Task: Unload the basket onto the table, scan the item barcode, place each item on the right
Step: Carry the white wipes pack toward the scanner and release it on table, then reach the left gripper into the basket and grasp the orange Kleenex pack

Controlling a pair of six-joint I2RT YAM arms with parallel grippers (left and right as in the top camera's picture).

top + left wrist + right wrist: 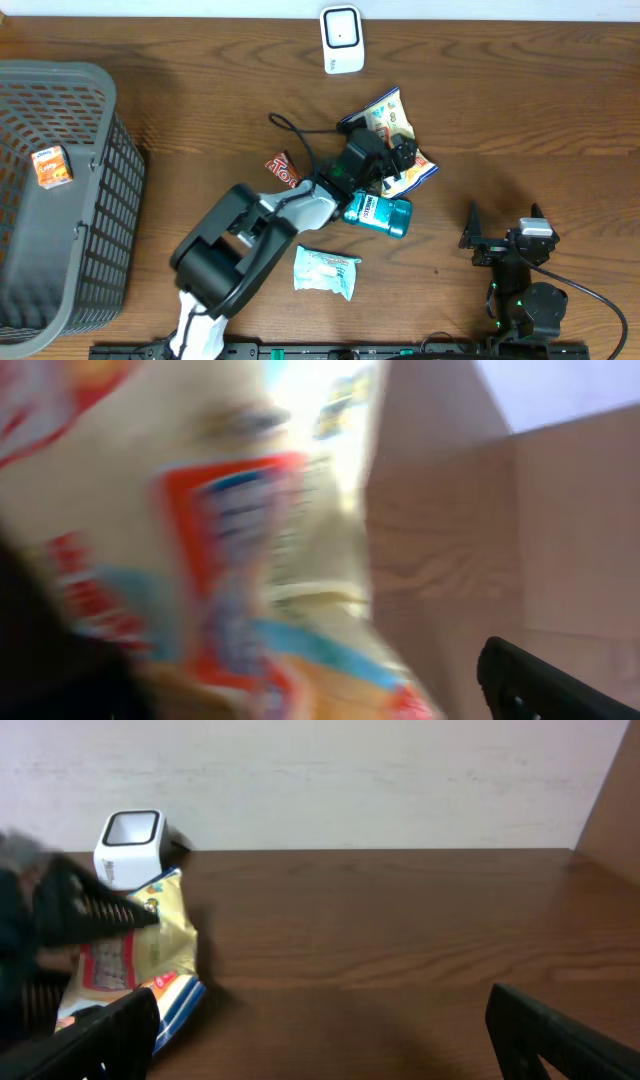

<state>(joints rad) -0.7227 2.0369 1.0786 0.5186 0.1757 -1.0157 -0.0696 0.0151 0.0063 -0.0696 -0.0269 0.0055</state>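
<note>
A yellow-and-blue snack bag (388,112) lies on the wooden table under my left gripper (400,163). It fills the left wrist view as a blurred bag (250,540), between one dark finger (545,682) at the right and another at the far left, so the jaws stand wide apart and open around it. The white barcode scanner (342,40) stands at the table's back edge, behind the bag (150,945), and it shows as a scanner (128,845) in the right wrist view. My right gripper (503,228) rests open and empty near the front right.
A grey basket (105,150) at the left holds a small orange box (50,165). A teal bottle (378,214), a red packet (283,167) and a white-blue pack (326,271) lie beside my left arm. A black cable (290,130) runs along it.
</note>
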